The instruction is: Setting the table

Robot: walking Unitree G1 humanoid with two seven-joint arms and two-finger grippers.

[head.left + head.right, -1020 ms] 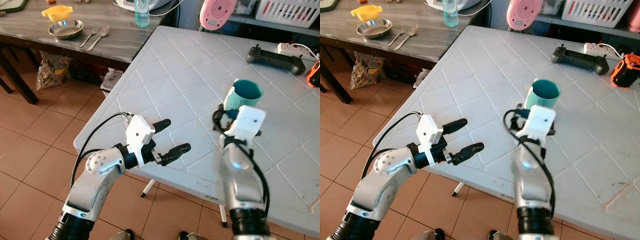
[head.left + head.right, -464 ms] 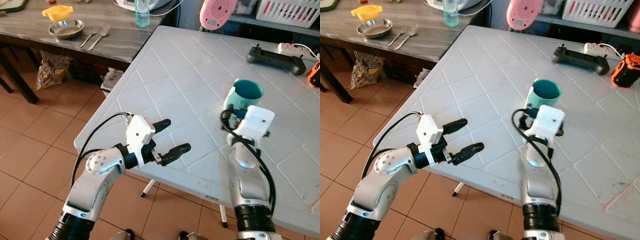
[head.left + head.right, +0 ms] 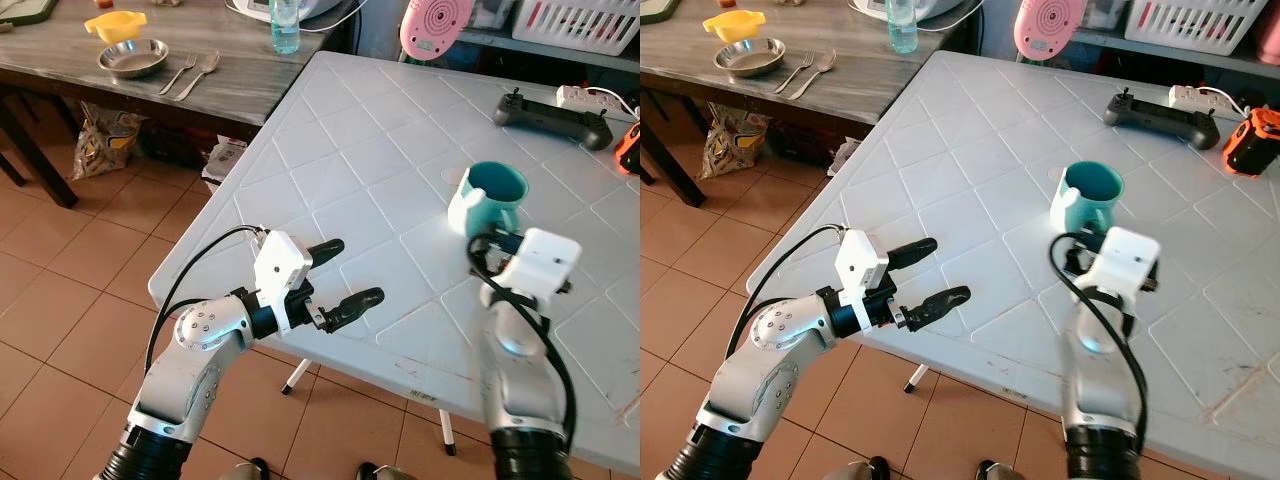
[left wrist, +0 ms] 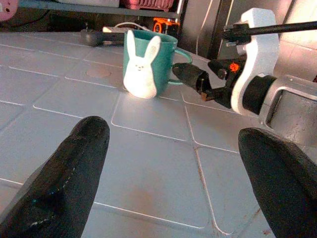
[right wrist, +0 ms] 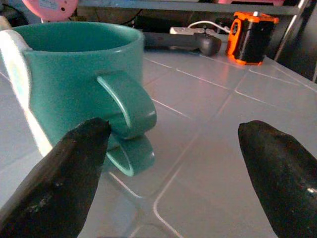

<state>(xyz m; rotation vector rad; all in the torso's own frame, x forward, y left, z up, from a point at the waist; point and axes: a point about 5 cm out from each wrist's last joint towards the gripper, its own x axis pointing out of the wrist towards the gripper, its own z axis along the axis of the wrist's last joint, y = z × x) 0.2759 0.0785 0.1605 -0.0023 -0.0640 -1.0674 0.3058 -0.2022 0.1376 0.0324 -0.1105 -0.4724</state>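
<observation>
Right gripper spread wide beside teal mug; left gripper spread, hovering.

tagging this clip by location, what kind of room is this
Probably a home dining or living area: a white folding table holding a teal mug, a wooden table with a bowl and cutlery, and a tiled floor.

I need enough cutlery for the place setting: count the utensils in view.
2: a fork and a spoon, side by side on the dark wooden table, beside the metal bowl. Others may be hidden.
</observation>
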